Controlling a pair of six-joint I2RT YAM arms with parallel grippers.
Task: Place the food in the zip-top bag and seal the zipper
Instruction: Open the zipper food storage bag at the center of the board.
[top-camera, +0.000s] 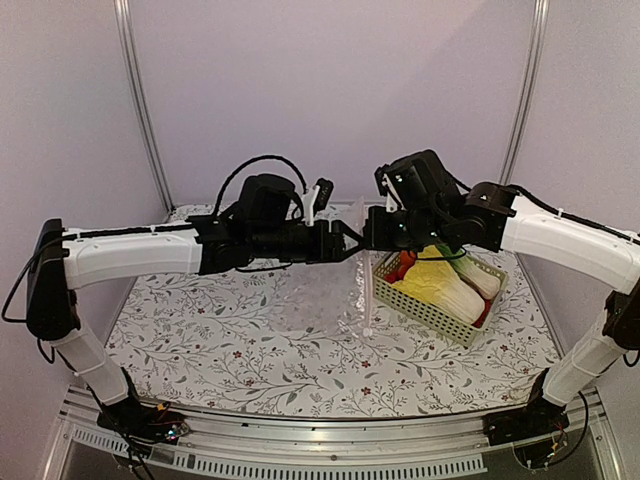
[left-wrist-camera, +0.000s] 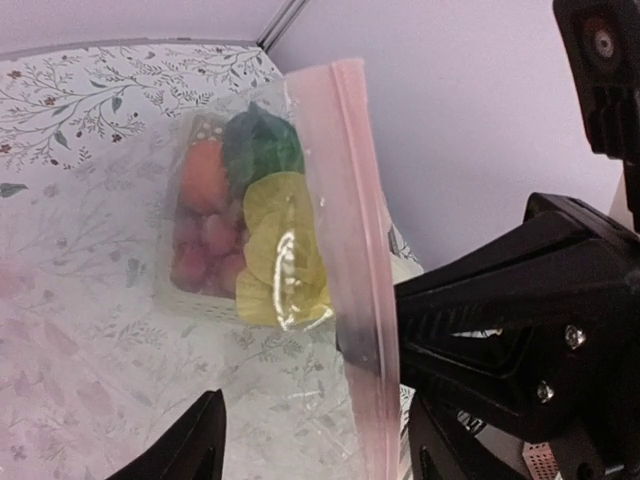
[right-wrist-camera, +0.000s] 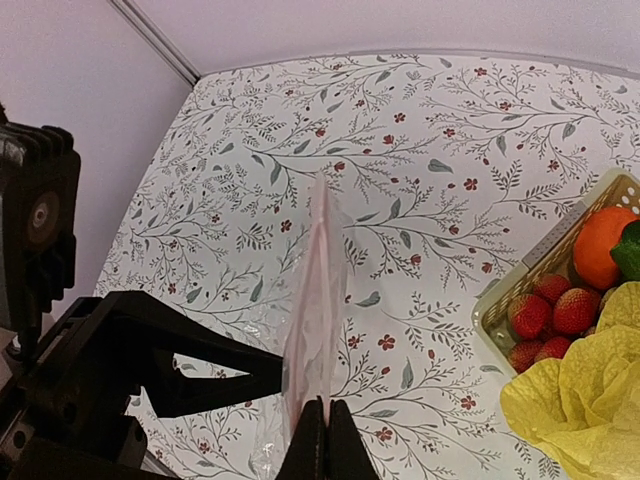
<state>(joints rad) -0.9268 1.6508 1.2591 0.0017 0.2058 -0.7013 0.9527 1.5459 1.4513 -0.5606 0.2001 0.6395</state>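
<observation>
Right gripper has its jaws pressed tight together on the upper edge of the zip-top bag, which hangs upright as a thin sheet at the centre of the overhead view. Left gripper faces it from the other side with its jaws spread apart; in its own wrist view the zipper, a pinkish straight strip, runs down between the two fingers, and whether either finger touches it cannot be told. All the food in view lies in the pale green basket at right of centre in the overhead view, right beside the bag: the napa cabbage across the middle, the orange and a dark green piece at one end, the small red fruits along the near wall. Seen from the left wrist, that food shows only through the clear plastic. The basket sits close to the right edge of the floral table, whose patterned surface stretches wide to the left and below the bag.
</observation>
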